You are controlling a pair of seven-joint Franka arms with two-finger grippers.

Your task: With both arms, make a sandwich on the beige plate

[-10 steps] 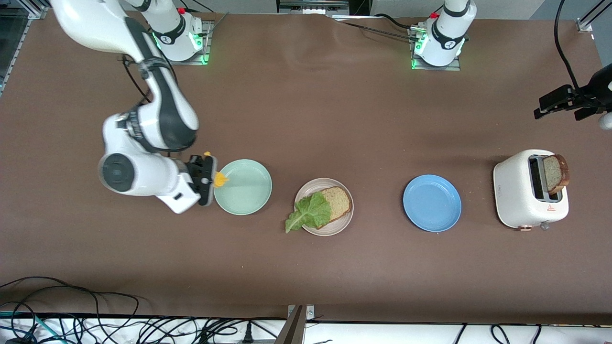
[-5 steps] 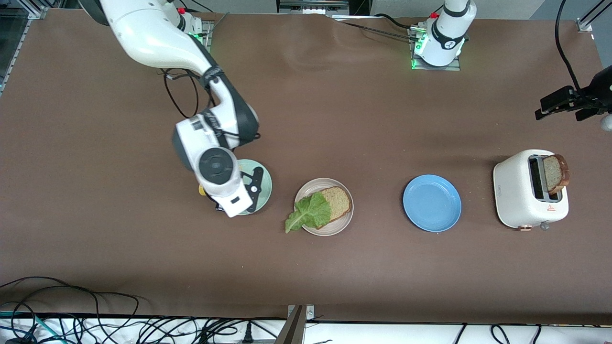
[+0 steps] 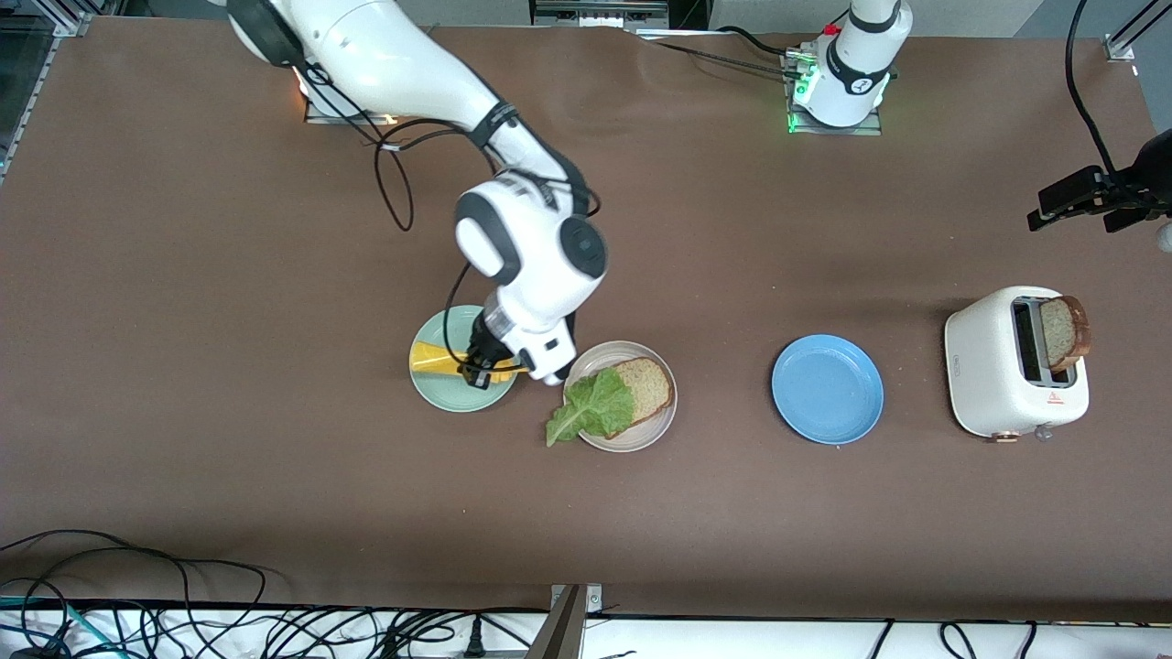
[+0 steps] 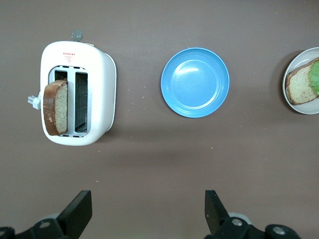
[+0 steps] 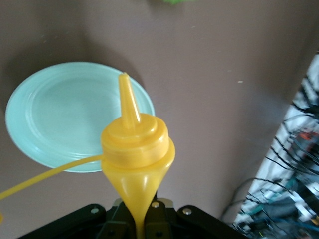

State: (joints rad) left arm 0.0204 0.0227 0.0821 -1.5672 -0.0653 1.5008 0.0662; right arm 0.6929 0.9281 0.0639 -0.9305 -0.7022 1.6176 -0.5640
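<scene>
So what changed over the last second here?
The right arm swung from its own end of the table toward the middle, carrying the yellow squeeze bottle; its hand, shut on the bottle, now hangs over the mint-green plate, close to the beige plate. Lettuce leaf, bread slice, blue plate, toaster and the waiting, open left hand stayed put.

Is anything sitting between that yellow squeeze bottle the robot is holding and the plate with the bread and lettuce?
Nothing visible does. The right gripper holds the yellow bottle over the mint-green plate, right beside the beige plate; no object lies between them.
</scene>
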